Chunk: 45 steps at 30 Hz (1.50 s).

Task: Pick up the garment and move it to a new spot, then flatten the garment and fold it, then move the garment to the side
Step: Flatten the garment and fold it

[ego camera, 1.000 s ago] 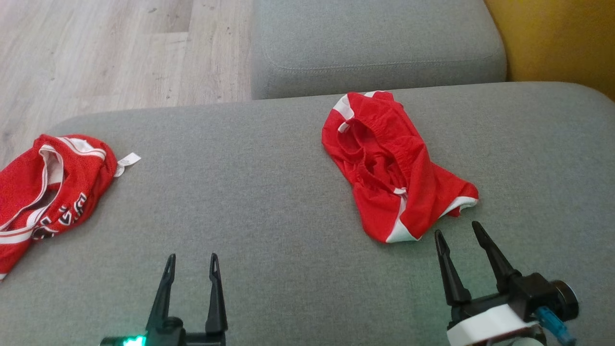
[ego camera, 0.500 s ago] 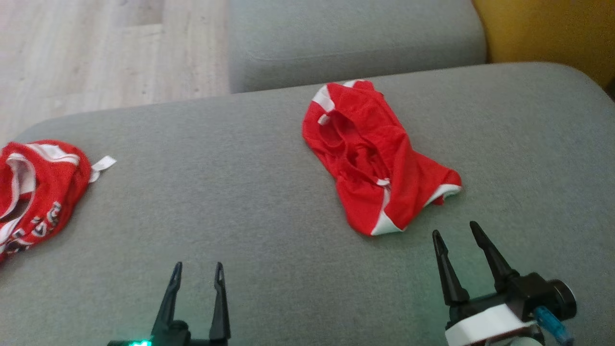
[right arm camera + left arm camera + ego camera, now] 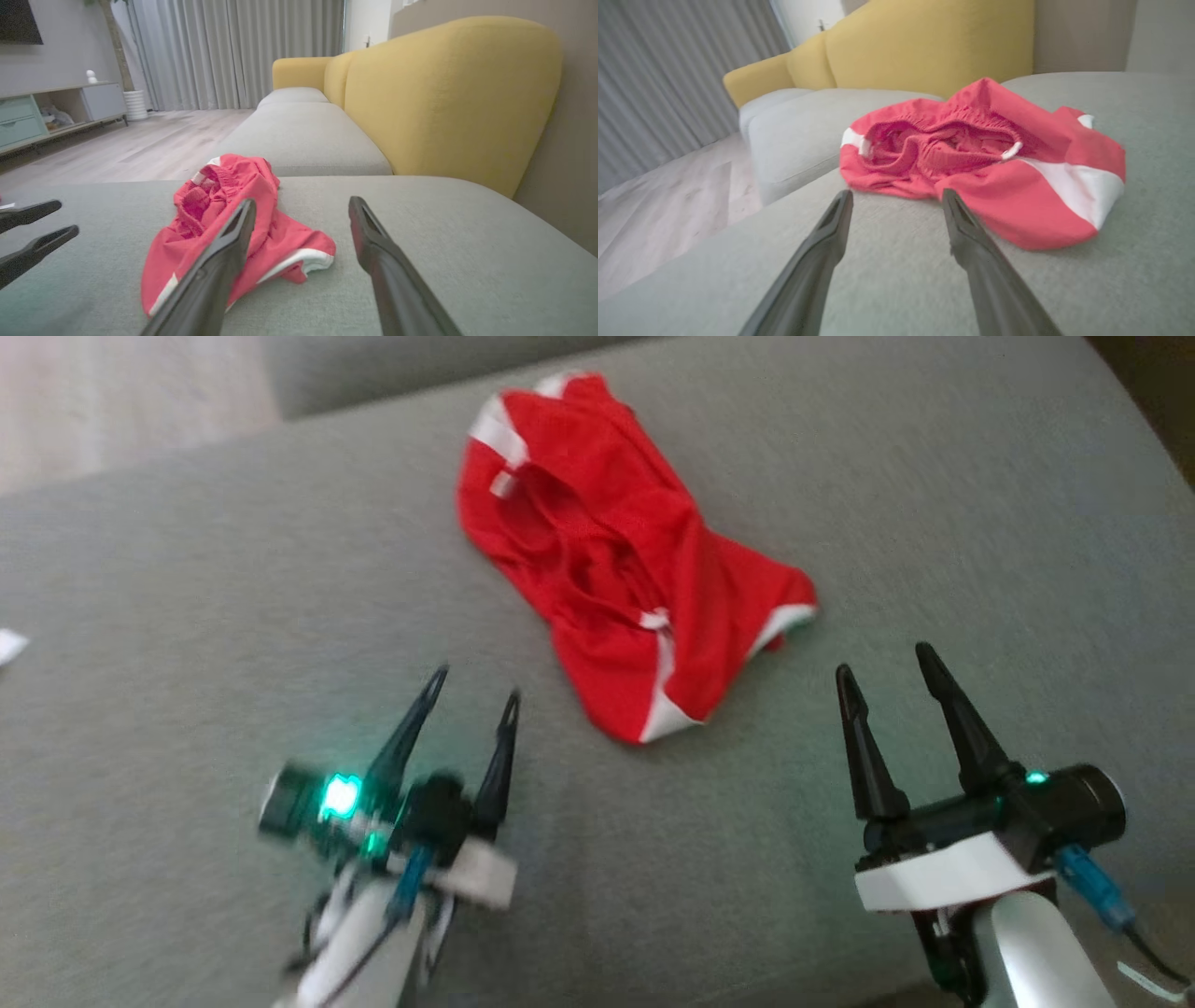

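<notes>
The garment [image 3: 625, 560], a crumpled pair of red shorts with white trim, lies on the grey seat cushion [image 3: 187, 616] towards its far edge. The gathered waistband gapes open at the far end. The white-edged leg hems are at the near end, one of them turned out towards the cushion's right side. The left gripper [image 3: 476, 681] is over the cushion on the near-left side of the shorts, and its body is blurred in the head view. Its two dark fingers are spread well apart with nothing between them, the tips aimed past the near hem towards the waistband side, with a clear gap before the cloth. The right gripper [image 3: 884, 660] is over the near-right part of the cushion, close to the turned-out hem but not touching it. Its fingers are also spread wide and empty. In the right wrist view the shorts sit ahead and a little to the left of that gripper's fingers. From there the left gripper's tips show at the left edge. A small white tag [image 3: 9, 647] lies at the cushion's left edge, well away from the shorts. A second grey seat and a yellow backrest [image 3: 448, 93] lie beyond the far edge, with pale wood floor [image 3: 140, 144] to one side.
</notes>
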### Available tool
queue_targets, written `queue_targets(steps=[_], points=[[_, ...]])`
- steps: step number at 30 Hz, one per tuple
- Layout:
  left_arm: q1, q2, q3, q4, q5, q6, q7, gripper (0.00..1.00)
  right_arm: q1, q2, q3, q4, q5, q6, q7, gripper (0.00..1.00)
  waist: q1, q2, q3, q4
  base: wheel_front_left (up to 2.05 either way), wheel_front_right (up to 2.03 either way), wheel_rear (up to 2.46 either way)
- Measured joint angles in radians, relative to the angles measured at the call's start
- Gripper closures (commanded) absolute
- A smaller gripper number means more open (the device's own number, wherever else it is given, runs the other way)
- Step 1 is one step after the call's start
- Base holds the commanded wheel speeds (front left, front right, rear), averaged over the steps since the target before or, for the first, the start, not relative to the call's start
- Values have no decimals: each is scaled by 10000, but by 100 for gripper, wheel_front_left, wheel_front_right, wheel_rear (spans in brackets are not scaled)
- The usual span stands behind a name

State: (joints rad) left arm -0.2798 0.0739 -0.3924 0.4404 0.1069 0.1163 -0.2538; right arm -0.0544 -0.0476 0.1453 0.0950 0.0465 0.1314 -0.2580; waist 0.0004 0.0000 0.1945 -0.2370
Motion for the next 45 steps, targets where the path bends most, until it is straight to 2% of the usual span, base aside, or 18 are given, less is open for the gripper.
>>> queue_targets(steps=[4, 8, 14, 21, 22, 23, 24, 27, 31, 38, 42, 45], points=[[-1187, 4, -267, 738, 336, -211, 42, 0, -85, 0, 23, -2, 127, 0, 0, 0, -1, 0, 439, -459, 0, 0, 0], [-2363, 17, -612, 1547, 679, -562, 276, 0, -226, 6, -178, 0, 955, 0, 0, 0, -1, 0, 923, -1074, 0, 0, 0], [-3043, 52, -997, 2587, 880, -988, 788, 0, -330, 10, -230, 4, 1298, 0, 0, 0, -3, 0, 1365, -1874, 0, 0, 0], [-3661, 127, -1329, 3116, 1141, -1009, 786, 0, -367, 15, -192, 8, 1310, 0, 0, 0, -4, 0, 1488, -2387, 0, 0, 0], [-3733, 128, -1394, 3185, 1143, -1093, 755, 31, -367, 15, -176, 12, 1310, 0, 0, 0, -4, 0, 1470, -2416, 0, 0, 0], [-3774, 128, -1452, 3243, 1143, -1099, 752, 90, -366, 15, -157, 17, 1310, 0, 0, 0, -4, 0, 1442, -2440, 0, 0, 0], [-3803, 128, -1526, 3325, 1143, -1189, 752, 100, -366, 17, -144, 19, 1310, 0, 0, 0, -4, 0, 1410, -2462, 0, 0, 0], [-3848, 115, -1641, 3507, 1141, -1306, 752, 100, -361, 17, -132, 58, 1308, 0, 0, 0, -4, 0, 1267, -2503, 0, 0, 0], [-4213, 12, -1942, 3461, 1122, -1712, 757, 100, -341, 17, -79, 115, 1289, 0, 0, 0, -4, 0, 955, -2511, 0, 0, 0], [-6069, -251, -2391, 2660, 844, -2044, 1095, 100, -31, 17, 222, 215, 1260, 0, 0, 0, -5, 0, 134, -2479, 0, 0, 0], [-6968, -368, -2667, 2186, 117, -2150, 1565, 100, 180, 13, 245, 203, 1191, 0, 0, 0, -9, 0, -175, -2320, 0, 0, 0], [-6403, -443, -3371, 2220, -871, -2272, 2077, 100, 198, 15, 270, 186, 1166, 0, 0, 0, -6, 0, -165, -2050, 0, 0, 0]])
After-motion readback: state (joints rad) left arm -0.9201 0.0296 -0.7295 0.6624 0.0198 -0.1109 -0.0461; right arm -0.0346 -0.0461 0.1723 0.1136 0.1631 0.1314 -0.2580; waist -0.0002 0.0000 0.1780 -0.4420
